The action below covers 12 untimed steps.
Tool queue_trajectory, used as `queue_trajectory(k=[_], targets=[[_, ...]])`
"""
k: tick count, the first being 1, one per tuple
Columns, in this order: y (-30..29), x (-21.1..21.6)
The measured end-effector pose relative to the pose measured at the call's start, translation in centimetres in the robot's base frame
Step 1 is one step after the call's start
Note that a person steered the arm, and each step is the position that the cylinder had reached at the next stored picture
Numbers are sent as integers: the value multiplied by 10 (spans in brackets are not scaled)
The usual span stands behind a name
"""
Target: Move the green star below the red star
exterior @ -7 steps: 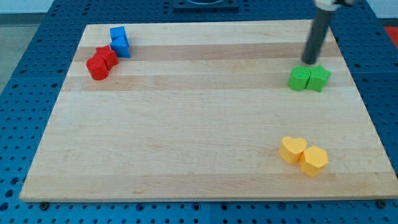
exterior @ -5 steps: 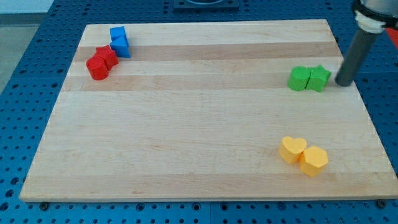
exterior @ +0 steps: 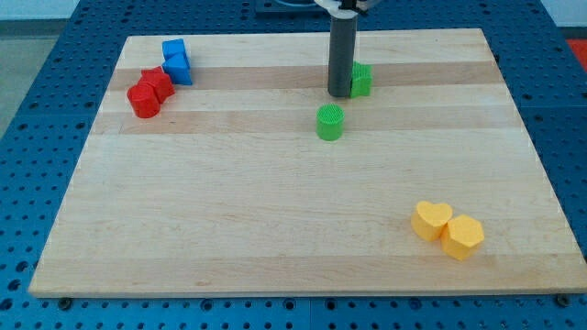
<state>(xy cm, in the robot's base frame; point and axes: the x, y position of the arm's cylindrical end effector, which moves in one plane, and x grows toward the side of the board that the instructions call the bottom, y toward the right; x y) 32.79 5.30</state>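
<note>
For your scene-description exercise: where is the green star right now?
The green star sits near the view's top, right of centre, against the right side of my tip, with the green cylinder below-left of it.

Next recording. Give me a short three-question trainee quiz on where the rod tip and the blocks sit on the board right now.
1. True or false: my tip is touching the red blocks.
2. Which block is right beside my tip? A) green star B) yellow heart C) blue cube
3. Fill in: the green cylinder lies toward the view's ______ from my tip.

Key:
1. False. The red star and its red neighbour are far off at the view's left.
2. A
3. bottom
</note>
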Motion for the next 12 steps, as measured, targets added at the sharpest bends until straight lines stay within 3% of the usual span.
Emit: queue_trajectory(k=[3, 6, 7, 9, 11, 12], targets=[[13, -33], [42, -41], [36, -88], [149, -97], [30, -86], [22, -86]])
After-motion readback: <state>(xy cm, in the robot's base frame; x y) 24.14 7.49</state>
